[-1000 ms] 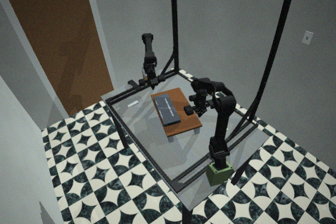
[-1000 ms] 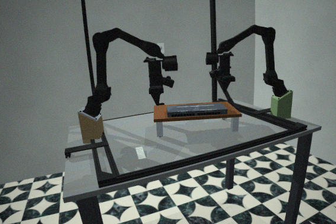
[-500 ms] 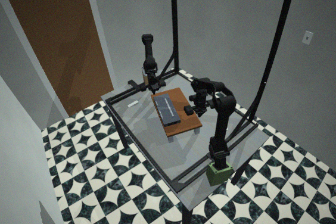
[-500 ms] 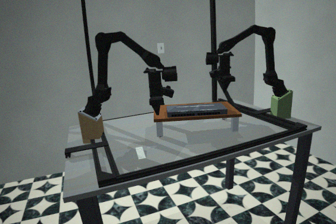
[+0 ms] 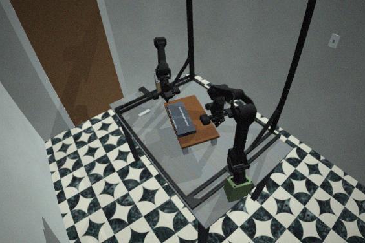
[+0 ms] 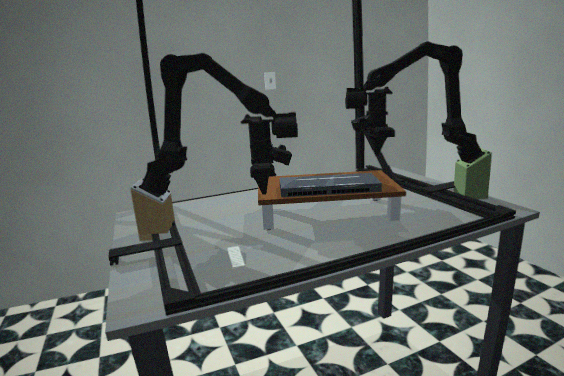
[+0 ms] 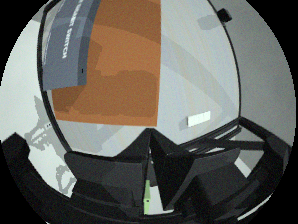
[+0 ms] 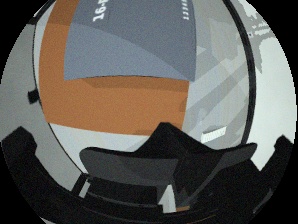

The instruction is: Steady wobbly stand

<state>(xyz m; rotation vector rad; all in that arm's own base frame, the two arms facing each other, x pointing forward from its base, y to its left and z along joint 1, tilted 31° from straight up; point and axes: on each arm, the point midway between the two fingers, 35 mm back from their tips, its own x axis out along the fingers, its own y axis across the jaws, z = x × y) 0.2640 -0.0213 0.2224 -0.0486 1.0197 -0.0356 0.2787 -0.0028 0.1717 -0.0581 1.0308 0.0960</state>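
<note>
The stand [image 5: 195,121] is an orange board on short grey legs, with the grey network switch [image 5: 181,117] lying on it. Both also show in the exterior view, the stand [image 6: 334,195] and the switch [image 6: 330,183]. My right gripper [image 6: 263,186] is shut, and its tip rests on the stand's end corner. In the right wrist view the right gripper [image 8: 169,192] sits over the board's edge. My left gripper [image 6: 379,142] is shut and hangs above the table beside the stand's other end. One white wedge [image 5: 144,112] lies on the table away from the stand. Another wedge [image 7: 200,119] lies beside the stand, near the left gripper.
A black frame rail [image 6: 342,262] runs around the glass table top. The tan base [image 6: 152,212] and the green base [image 6: 473,172] stand at opposite ends. Tall black posts [image 5: 190,39] rise at the back.
</note>
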